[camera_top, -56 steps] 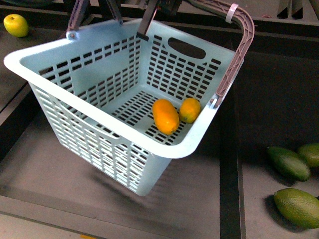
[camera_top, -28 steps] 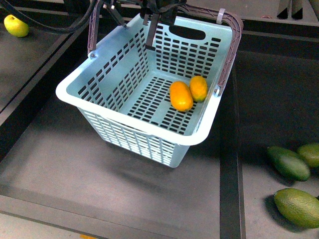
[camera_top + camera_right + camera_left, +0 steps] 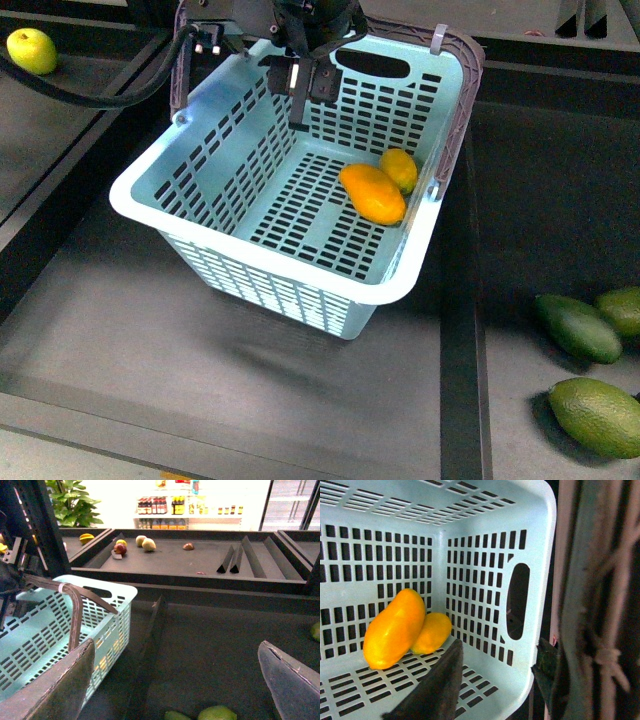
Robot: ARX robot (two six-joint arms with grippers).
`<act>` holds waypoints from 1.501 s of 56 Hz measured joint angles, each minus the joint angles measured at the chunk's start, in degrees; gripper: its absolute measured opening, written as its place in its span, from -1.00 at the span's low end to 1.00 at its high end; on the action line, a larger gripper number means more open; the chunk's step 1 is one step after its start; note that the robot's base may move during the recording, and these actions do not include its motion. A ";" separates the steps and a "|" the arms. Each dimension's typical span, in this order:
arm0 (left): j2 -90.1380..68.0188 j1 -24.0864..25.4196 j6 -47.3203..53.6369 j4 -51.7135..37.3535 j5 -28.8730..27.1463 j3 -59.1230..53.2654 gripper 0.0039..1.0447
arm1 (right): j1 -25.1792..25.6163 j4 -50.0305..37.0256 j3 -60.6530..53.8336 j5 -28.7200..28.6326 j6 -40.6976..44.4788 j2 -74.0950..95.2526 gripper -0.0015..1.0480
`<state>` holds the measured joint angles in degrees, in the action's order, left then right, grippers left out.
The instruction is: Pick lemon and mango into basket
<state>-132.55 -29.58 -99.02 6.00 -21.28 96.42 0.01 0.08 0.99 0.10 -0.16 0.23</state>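
Observation:
The aqua basket (image 3: pixel 262 285) sits on the dark shelf with its brown handle (image 3: pixel 457 95) arching over the far side. The mango (image 3: pixel 373 194) lies on the basket floor with the lemon (image 3: pixel 400 168) touching it, both in the far right corner. My left gripper (image 3: pixel 305 85) is open at the basket's far wall. In the left wrist view the left gripper (image 3: pixel 492 680) has its jaws on either side of the basket wall (image 3: pixel 485 555), and the mango (image 3: pixel 394 628) and lemon (image 3: pixel 432 632) lie beyond. My right gripper (image 3: pixel 175 685) is open and empty to the right of the basket (image 3: pixel 100 615).
Dark green oval fruits (image 3: pixel 580 330) lie at the right on the neighbouring shelf section, and show below the right gripper (image 3: pixel 215 713). A yellow round fruit (image 3: pixel 31 50) sits far left. A raised divider rail (image 3: pixel 457 330) runs along the basket's right side. Several fruits (image 3: pixel 145 542) lie on a rear shelf.
The basket has come down from a raised tilt and settled flat on the shelf. The mango has rolled onto its side against the lemon. The left gripper now shows at the far wall.

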 joint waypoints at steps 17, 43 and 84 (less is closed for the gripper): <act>17.66 1.44 -10.40 6.47 -11.08 -17.94 0.86 | 0.00 0.00 0.00 0.00 0.00 0.00 0.83; 36.22 9.81 75.67 -66.36 1.86 -61.18 -0.14 | 0.00 0.00 0.00 0.02 0.00 0.00 0.83; 71.91 23.93 98.18 -61.29 15.78 -91.84 -0.94 | 0.00 0.00 0.00 0.02 0.00 0.00 0.83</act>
<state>-60.64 -5.65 -0.84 -55.29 -5.50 4.58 0.01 0.08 0.99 0.12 -0.16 0.23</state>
